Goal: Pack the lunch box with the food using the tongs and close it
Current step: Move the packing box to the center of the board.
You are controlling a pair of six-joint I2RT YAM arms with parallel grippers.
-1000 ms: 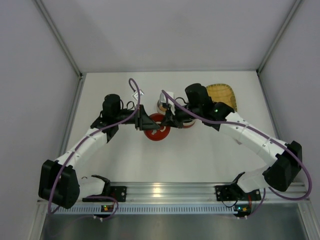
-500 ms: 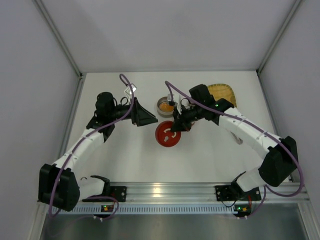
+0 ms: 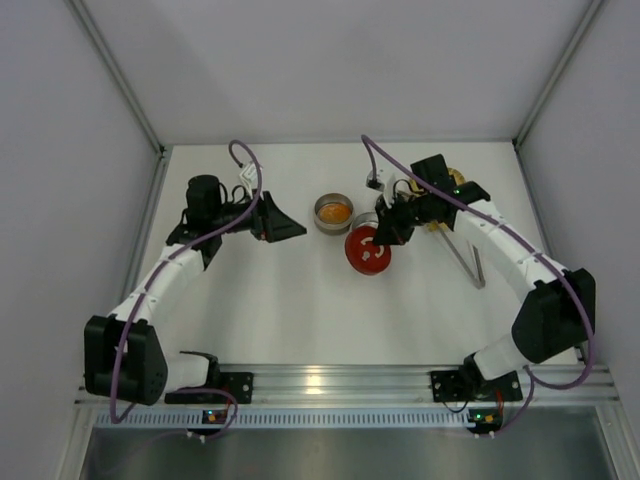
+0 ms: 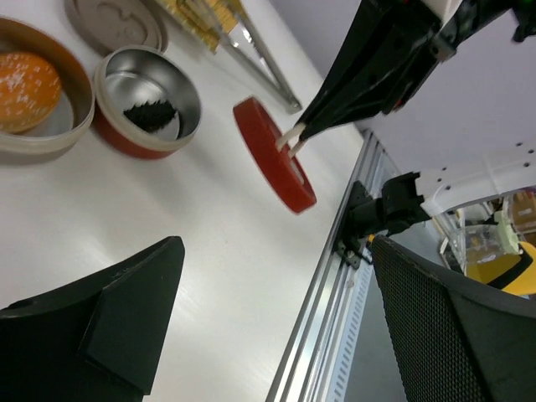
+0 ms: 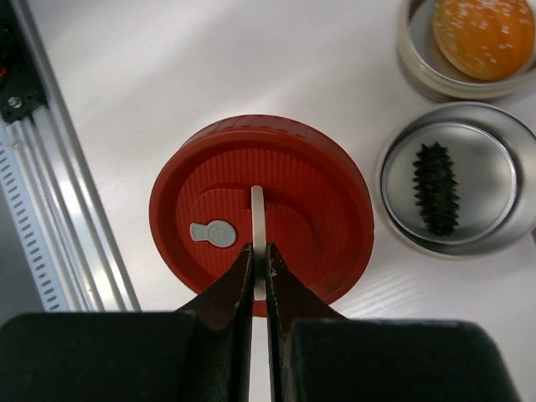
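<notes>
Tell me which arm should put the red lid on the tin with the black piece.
Right. The right tool is shut on the white tab of the red lid, holding it beside the open tin. The left tool is open, empty, off to the left.

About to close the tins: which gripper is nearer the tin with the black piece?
Right. The right gripper holds the red lid by its white tab just beside that tin. The left gripper stands open farther off, beyond the orange-food tin.

white table (image 3: 300, 300), 2 round tins (image 3: 319, 213), tongs (image 3: 470, 265), woven tray (image 4: 197, 15), grey lid (image 4: 113, 23)
</notes>
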